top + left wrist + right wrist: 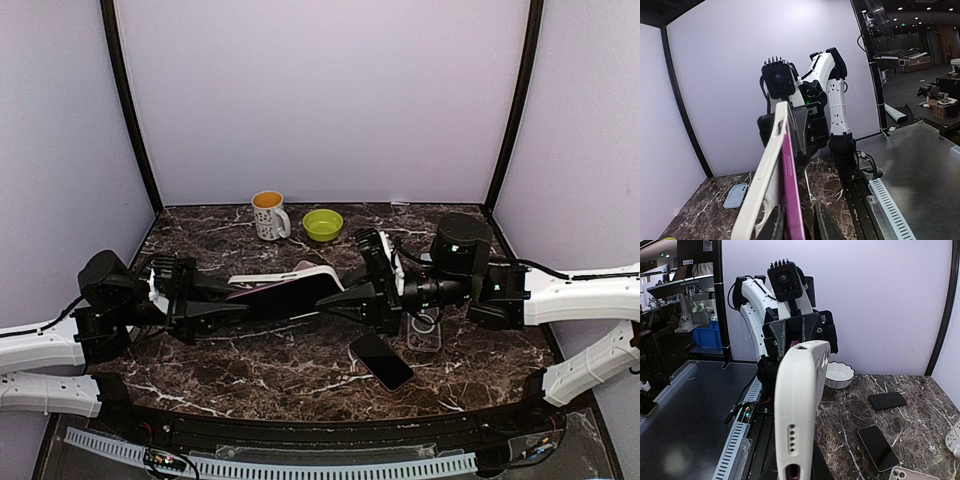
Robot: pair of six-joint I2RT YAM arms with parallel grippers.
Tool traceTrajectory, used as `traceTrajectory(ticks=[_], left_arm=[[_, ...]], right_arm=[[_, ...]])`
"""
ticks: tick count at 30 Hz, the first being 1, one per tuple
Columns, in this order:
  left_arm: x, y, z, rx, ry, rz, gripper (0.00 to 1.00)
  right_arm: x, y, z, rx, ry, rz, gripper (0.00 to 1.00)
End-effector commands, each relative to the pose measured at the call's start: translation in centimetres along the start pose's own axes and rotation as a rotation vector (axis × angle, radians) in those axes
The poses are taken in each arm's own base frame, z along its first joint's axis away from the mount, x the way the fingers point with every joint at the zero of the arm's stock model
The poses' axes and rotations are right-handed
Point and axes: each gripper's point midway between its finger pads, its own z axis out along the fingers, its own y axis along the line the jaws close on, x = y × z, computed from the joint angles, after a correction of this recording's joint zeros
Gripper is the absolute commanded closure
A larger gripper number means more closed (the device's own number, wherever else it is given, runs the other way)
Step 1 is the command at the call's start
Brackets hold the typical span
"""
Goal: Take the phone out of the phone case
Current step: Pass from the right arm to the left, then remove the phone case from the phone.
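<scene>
Nearest the bases, a dark spare phone [381, 361] lay flat on the marble table [250, 375]. Above the table, between the arms, the phone [290, 298] hung lengthwise. The left gripper [240, 305] was still closing around its left end, and the right gripper [330, 300] was closed on the right end of the phone case [280, 276]. The white case was only partly off, peeled along the phone's far edge. Mug [268, 214] and green bowl [322, 224] stood beyond.
</scene>
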Motion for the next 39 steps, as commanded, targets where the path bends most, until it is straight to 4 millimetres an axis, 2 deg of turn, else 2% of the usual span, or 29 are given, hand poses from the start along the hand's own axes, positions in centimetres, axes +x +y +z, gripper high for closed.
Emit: traceTrajectory(ticks=[1,8,11,15,17,20,21,23,29,31,39], left_arm=[[1.2,0.3,-0.1,-0.029,0.029,-0.003,0.79],[2.1,0.6,-0.1,-0.049,0.07,-0.001,0.85],[2.1,0.7,-0.1,-0.051,0.072,0.005,0.98],[2.1,0.7,-0.1,-0.053,0.07,0.011,1.0],[2.0,0.7,-0.1,-0.056,0.068,0.019,1.0],[2.0,0.7,-0.2,-0.057,0.071,0.034,1.0],[2.0,0.7,-0.2,-0.057,0.071,0.038,1.0],[2.2,0.7,-0.2,-0.057,0.081,0.05,1.0],[3.3,0.5,-0.4,-0.045,0.141,0.127,1.0],[4.5,0.3,-0.5,-0.024,0.195,0.15,1.0],[7.7,0.2,-0.8,0.041,0.37,0.297,1.0]], right_arm=[[-6.3,1.4,-0.4,-0.06,-0.184,-0.118,1.0],[-6.4,1.2,-0.4,-0.05,-0.188,-0.126,1.0],[-6.3,1.2,-0.4,-0.049,-0.187,-0.127,1.0],[-6.1,0.6,-0.5,-0.009,-0.186,-0.126,1.0],[-5.9,0.1,-0.8,0.034,-0.186,-0.121,0.84],[-5.0,-0.3,-1.1,0.068,-0.155,-0.093,0.49],[-4.7,-0.4,-1.2,0.078,-0.141,-0.079,0.42],[-3.8,-0.6,-1.3,0.092,-0.104,-0.049,0.35],[-2.0,-0.1,-2.0,0.098,-0.043,0.038,0.28],[-1.5,-0.1,-2.2,0.106,-0.027,0.069,0.28],[1.3,-3.4,-2.4,0.302,0.119,0.227,0.29]])
